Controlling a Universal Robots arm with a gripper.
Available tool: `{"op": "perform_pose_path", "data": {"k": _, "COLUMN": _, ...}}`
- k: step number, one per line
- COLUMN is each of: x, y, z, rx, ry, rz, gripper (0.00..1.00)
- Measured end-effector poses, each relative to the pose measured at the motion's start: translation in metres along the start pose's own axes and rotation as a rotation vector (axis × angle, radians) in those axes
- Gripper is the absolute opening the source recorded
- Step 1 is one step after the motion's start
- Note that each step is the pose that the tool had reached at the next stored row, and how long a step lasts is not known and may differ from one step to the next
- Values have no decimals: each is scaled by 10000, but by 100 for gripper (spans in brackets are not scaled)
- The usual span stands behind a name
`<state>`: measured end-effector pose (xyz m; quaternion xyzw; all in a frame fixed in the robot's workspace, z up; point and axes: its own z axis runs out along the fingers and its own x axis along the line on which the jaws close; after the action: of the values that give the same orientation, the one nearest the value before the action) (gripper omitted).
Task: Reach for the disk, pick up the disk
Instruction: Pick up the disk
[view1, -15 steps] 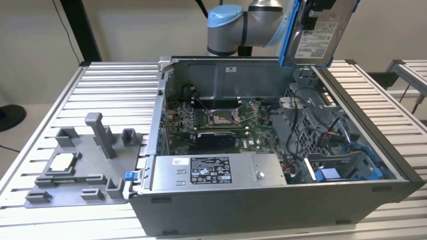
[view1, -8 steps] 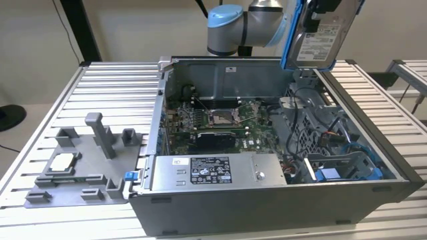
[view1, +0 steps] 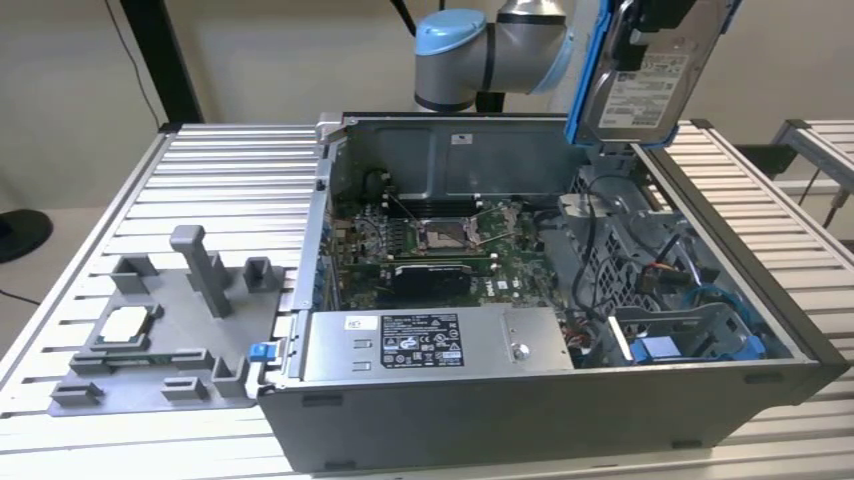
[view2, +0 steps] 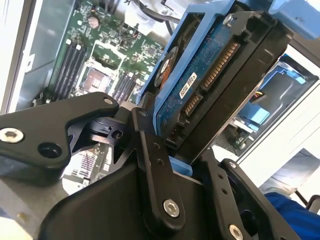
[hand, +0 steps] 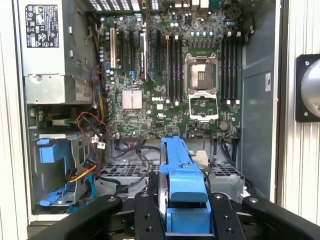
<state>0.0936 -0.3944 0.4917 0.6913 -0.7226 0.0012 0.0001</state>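
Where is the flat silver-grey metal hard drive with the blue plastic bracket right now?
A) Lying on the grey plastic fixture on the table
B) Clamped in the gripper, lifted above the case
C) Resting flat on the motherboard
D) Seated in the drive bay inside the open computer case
B: in the exterior view the hard drive hangs upright above the open computer case, and the second wrist view shows the gripper shut on its blue bracket.

No print can be made out. Labels: white, on the disk (view1: 645, 85); black, on the power supply (view1: 420, 341), at 6 o'clock in the exterior view; white sticker (view2: 187, 84) on the disk's circuit board.
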Motion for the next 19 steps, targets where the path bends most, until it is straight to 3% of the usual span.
{"op": "perform_pose_path", "data": {"k": 19, "x": 337, "y": -23, "z": 1, "rx": -8, "ry": -1, "rz": 1, "gripper": 0}}
